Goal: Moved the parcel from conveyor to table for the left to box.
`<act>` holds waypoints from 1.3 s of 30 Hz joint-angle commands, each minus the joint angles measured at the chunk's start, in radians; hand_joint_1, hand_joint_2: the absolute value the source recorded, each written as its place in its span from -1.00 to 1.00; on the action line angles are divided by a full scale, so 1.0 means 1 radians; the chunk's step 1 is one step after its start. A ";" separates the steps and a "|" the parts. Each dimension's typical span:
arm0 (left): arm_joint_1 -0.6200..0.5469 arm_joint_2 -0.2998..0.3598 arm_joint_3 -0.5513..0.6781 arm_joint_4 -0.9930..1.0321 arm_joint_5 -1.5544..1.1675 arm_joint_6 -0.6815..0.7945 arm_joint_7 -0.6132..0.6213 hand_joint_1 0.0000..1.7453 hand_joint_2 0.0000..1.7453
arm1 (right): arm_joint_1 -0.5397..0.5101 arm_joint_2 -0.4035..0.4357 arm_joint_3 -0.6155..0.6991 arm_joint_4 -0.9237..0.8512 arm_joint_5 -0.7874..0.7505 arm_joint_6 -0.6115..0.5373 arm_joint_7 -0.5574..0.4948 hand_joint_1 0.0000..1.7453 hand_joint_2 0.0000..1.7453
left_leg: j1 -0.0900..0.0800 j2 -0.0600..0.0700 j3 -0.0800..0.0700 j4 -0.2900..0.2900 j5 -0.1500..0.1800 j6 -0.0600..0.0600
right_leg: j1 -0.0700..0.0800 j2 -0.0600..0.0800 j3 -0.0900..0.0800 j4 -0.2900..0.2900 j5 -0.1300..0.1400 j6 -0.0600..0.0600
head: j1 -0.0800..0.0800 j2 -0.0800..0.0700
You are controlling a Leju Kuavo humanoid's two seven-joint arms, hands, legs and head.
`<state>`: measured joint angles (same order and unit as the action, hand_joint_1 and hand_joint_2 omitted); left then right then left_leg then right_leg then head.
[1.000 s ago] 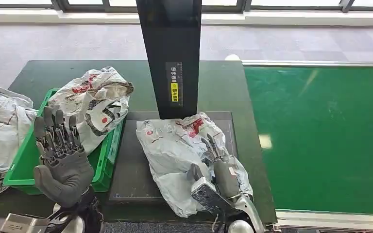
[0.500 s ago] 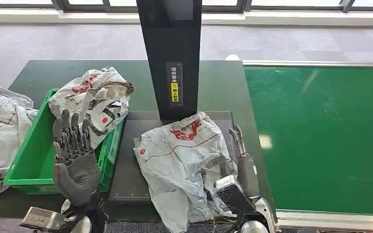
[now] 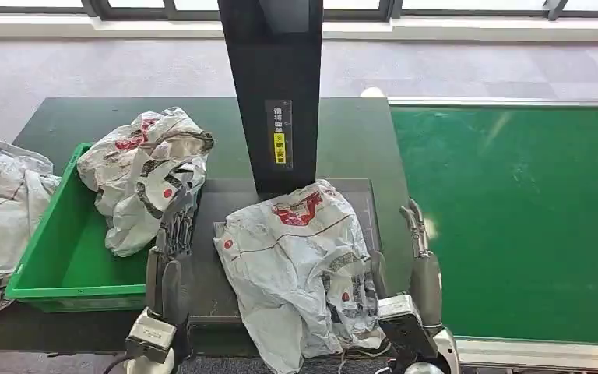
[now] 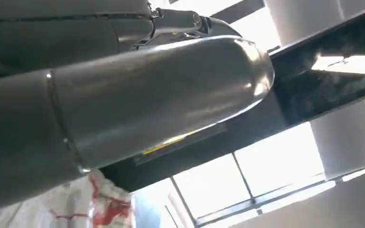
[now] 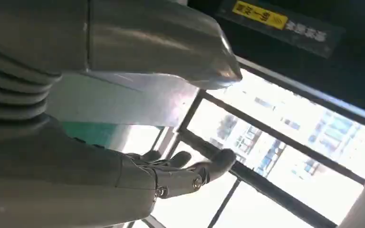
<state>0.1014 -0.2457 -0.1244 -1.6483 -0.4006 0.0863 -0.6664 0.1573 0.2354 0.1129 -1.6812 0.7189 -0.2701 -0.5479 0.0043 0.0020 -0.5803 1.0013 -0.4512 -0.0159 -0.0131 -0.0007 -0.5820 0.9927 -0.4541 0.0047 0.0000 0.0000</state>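
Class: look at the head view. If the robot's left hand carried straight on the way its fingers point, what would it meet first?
Most likely nothing on the table: the left hand points up-table along the green bin edge, but tilts well upward, above the parcel in the bin. Depth is uncertain.

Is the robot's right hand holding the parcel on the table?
No, the right hand stands open beside the parcel, holding nothing.

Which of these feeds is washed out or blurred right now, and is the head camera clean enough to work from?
Head view: evenly lit and sharp, parcel clear, a small glare spot on the conveyor. Left wrist view: blown-out windows, soft blur. Right wrist view: strongly backlit, right hand in shadow against bright glass.
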 commanded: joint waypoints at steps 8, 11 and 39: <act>-0.144 0.041 -0.204 0.472 -0.857 0.115 0.443 -1.00 1.00 | -0.018 0.022 -0.091 -0.098 -0.233 0.056 -0.150 -1.00 1.00 | 0.000 -0.006 0.005 -0.005 0.002 0.000 | 0.000 -0.005 0.006 -0.005 0.001 -0.001 | 0.000 0.000; -0.149 0.038 -0.199 0.541 -0.920 0.102 0.476 -1.00 1.00 | -0.035 0.013 -0.080 -0.079 -0.243 0.055 -0.150 -1.00 1.00 | -0.001 -0.002 0.005 -0.004 0.002 0.000 | -0.001 -0.002 0.005 -0.004 0.001 0.000 | 0.000 0.000; -0.115 0.060 -0.216 0.568 -1.015 0.057 0.528 1.00 1.00 | -0.059 -0.005 -0.050 -0.060 -0.272 0.071 -0.150 -1.00 1.00 | 0.000 0.000 0.004 -0.003 -0.003 0.001 | 0.000 0.000 0.014 -0.003 -0.002 0.001 | 0.000 0.000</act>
<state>-0.0343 -0.2296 -0.3151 -1.1185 -1.4077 0.1541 -0.1415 0.1197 0.2499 0.0729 -1.7800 0.4498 -0.2014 -0.6996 0.0039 0.0004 -0.5768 1.0007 -0.4543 -0.0145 -0.0136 -0.0026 -0.5688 0.9924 -0.4572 0.0063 0.0000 0.0000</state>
